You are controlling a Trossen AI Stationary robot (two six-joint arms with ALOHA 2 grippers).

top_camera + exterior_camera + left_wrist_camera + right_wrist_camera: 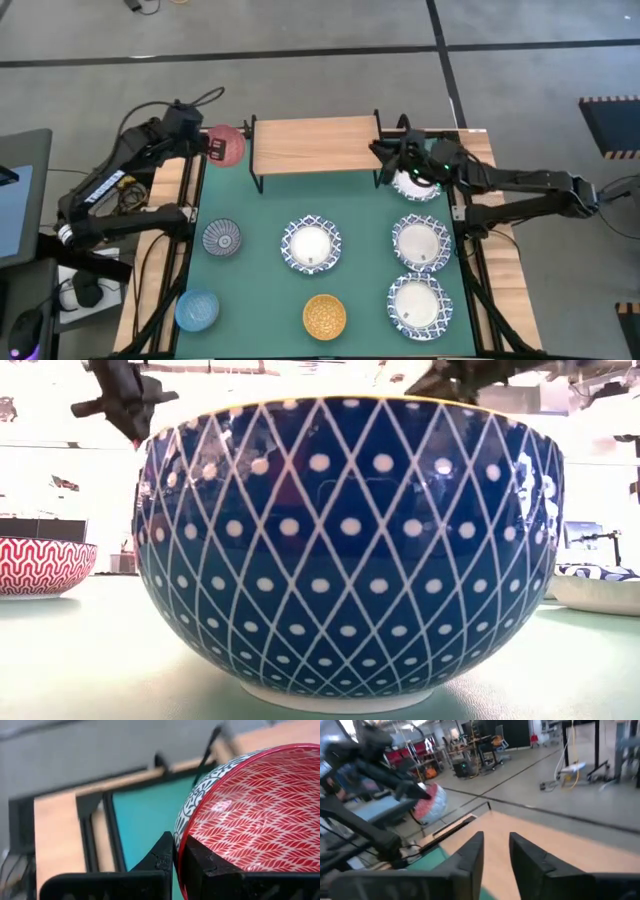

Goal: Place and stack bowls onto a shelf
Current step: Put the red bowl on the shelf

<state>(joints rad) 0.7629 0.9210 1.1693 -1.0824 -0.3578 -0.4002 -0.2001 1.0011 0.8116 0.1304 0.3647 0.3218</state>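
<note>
My left gripper [212, 145] is shut on the pinkish-red bowl [229, 146], held in the air just left of the shelf [315, 145]. My right gripper [397, 158] is open and empty at the shelf's right end, above a white lattice-rimmed bowl [418, 184] on the table; its wrist view [496, 855] looks over the plank top [545, 845]. Three more white lattice bowls [311, 244] [421, 242] [419, 303] and the grey [221, 238], light blue [197, 310] and yellow-orange [324, 315] bowls rest on their bases on the green table. My left gripper pinches the red bowl's rim [181, 840], one finger [202, 865] inside on the red leaf pattern and one finger [160, 857] outside on the grey-white wall. The bowl is lifted clear of the table and tilted.
In the low view a blue lattice-patterned bowl wall [350, 550] fills the picture, with a red wave-patterned bowl [40, 565] at its left. The table's wooden side rails [168, 200] flank the green mat. The shelf's plank top is bare.
</note>
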